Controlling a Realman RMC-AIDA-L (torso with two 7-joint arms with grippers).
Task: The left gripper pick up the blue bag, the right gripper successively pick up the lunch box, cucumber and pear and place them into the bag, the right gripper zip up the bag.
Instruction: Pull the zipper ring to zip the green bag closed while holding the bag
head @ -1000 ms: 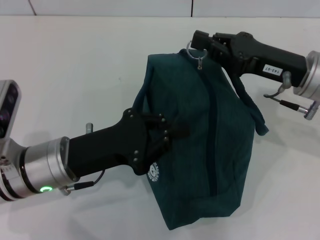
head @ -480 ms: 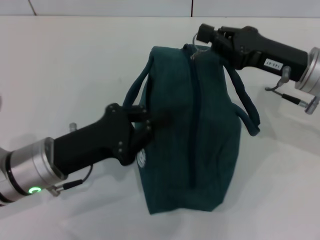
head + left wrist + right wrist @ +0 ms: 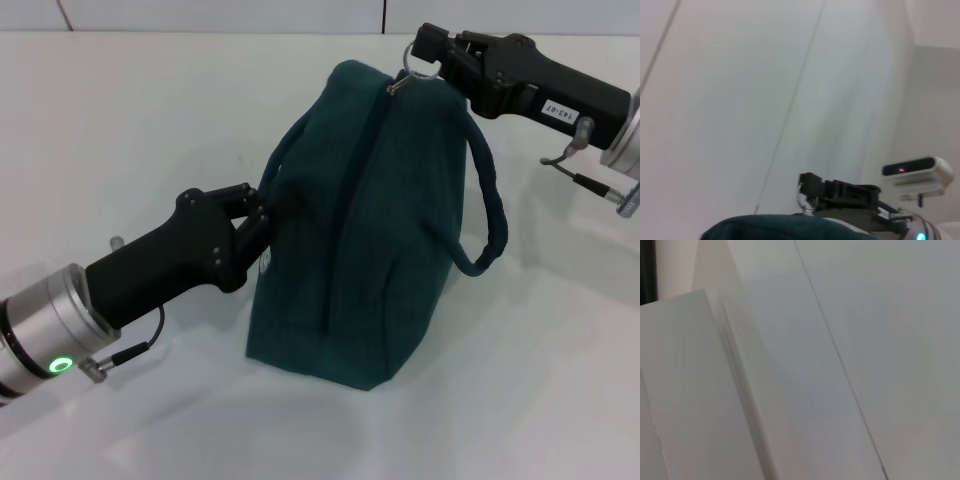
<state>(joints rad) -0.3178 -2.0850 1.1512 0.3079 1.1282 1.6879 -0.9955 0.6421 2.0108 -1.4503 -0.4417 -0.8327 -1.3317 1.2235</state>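
1. Blue bag [image 3: 380, 230] stood upright near the middle of the white bench [image 3: 150, 120], zip line running up its top seam and fully drawn shut, base on the surface; its top edge also peeked into the left wrist view as a dark teal hump.
2. Left arm reached in from the near left, green light ring glowing on its silver joint, and the left gripper [image 3: 262, 215] sat hard against the bag's left side where the near handle [image 3: 285, 160] comes down. Its fingers were pinched close together on that handle strap, little or no gap showing.
3. Right arm came in from the far right, white label on its black housing, with the right gripper [image 3: 428, 48] at the bag's top far corner. The fingers looked closed on the ring zipper pull [image 3: 416, 60], which sat right at the fingertips, at the end of the zip.
4. Far handle [image 3: 490, 215] hung loose in a loop off the bag's right side, clear of both grippers.
5. Right wrist view gave only pale flat surfaces, nothing of the bag.
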